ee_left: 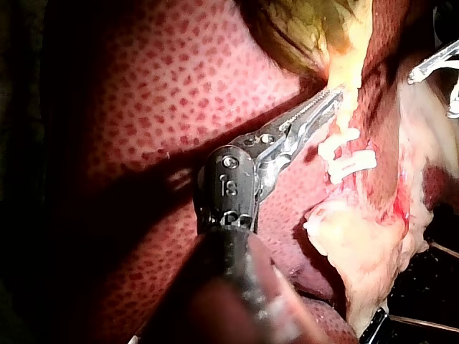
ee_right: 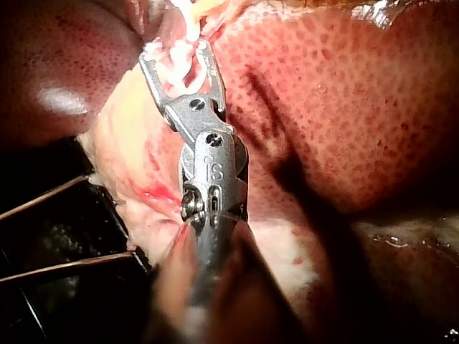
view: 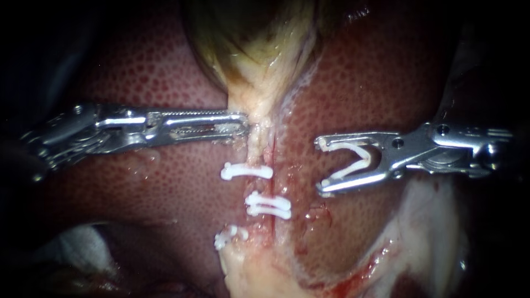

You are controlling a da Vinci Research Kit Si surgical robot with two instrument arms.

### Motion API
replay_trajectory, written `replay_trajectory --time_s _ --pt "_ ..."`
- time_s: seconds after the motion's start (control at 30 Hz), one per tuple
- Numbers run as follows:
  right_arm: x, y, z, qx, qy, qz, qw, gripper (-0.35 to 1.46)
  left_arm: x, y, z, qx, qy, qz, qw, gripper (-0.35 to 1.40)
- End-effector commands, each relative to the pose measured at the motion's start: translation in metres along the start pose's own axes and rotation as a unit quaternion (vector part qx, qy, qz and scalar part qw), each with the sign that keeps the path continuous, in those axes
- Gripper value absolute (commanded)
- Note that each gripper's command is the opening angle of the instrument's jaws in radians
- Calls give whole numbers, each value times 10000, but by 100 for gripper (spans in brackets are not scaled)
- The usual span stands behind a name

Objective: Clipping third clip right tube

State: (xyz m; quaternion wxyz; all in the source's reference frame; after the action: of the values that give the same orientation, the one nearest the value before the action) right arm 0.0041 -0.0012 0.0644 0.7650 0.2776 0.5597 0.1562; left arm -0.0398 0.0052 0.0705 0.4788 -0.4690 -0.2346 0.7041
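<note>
The left end effector [view: 243, 122] clamps the neck of the gallbladder [view: 259, 49], apparently tensioning the tube [view: 255, 146], while the right end effector [view: 320, 165], spread wide, cradles a white clip [view: 348, 168] nearby.

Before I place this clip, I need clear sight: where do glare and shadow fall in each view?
Endoscope view: dark margins; glare on the steel right instrument holding the open white plastic clip. Left wrist view: the steel left instrument, gripping pale tissue, shadows the speckled red liver. Right wrist view: the right instrument's shadow crosses liver.
</note>
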Motion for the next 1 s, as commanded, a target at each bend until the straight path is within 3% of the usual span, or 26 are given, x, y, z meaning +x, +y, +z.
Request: replay_trajectory --time_s 0.03,0.13,0.27,0.37,0.5,0.8,1.0 --pt "0 0 0 -1 0 0 10000 49 1 0 -1 -8 -4 0 10000 -35" --pt "0 0 0 -1 0 -1 10000 49 9 -2 -12 -53 -30 -16 10000 -35" --pt "-1 0 0 -2 -1 -4 10000 49 32 -5 -45 68 4 -78 9999 -35" --pt "-2 1 1 -4 -1 -7 10000 49 50 -3 -73 112 150 -143 9997 -35" --pt "-3 1 1 -5 -2 -9 10000 49 65 4 -102 185 264 -6 9995 -35" --pt "-6 3 8 -7 -2 -19 10000 49 68 12 -113 187 304 -1 9994 -35" --pt "-22 11 40 7 -4 16 10000 49 68 12 -115 184 302 0 9994 -35"
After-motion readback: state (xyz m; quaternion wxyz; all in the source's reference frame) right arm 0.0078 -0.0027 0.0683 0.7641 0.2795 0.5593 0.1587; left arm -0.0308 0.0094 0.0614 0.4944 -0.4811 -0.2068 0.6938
